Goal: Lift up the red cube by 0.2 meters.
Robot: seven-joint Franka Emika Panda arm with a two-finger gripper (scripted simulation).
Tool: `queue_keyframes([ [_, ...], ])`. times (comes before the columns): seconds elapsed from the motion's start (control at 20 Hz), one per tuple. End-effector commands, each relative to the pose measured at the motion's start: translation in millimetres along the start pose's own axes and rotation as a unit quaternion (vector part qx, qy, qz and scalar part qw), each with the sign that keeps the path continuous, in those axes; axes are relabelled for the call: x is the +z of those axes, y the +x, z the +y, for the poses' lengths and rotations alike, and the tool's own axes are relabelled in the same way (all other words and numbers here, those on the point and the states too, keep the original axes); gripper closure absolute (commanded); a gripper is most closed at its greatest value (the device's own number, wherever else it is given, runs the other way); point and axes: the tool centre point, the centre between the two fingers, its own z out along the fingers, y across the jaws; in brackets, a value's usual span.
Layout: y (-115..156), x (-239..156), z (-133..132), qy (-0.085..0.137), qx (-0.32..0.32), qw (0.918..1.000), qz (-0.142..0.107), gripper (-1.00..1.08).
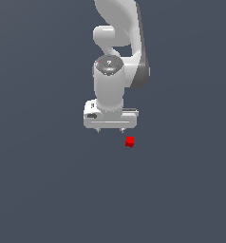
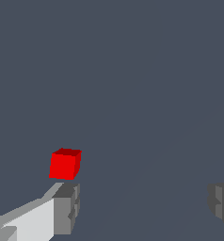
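The red cube (image 1: 129, 141) is a tiny bright red block resting on the dark grey floor, just to the exterior view's right of the white gripper (image 1: 110, 130) and slightly nearer the camera. The gripper points downward and stands open, its two short fingertips far apart with nothing between them. In the wrist view the red cube (image 2: 65, 164) lies just beyond one grey fingertip (image 2: 67, 208), outside the gap of the gripper (image 2: 144, 204); the other fingertip (image 2: 221, 203) shows at the frame's edge.
The white arm (image 1: 117, 47) rises behind the gripper toward the top of the exterior view. A plain dark grey floor (image 1: 48, 190) surrounds everything.
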Motion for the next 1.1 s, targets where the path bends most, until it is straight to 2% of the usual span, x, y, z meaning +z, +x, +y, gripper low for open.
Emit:
queue_keyframes([
  [0.0, 0, 0, 0, 0.0, 0.0, 1.0, 0.0, -0.92],
  [0.5, -8, 28, -19, 0.001, 0.011, 0.9999, 0.0, -0.92],
  [1.05, -27, 114, -76, 0.002, 0.043, 0.9991, -0.001, -0.92],
])
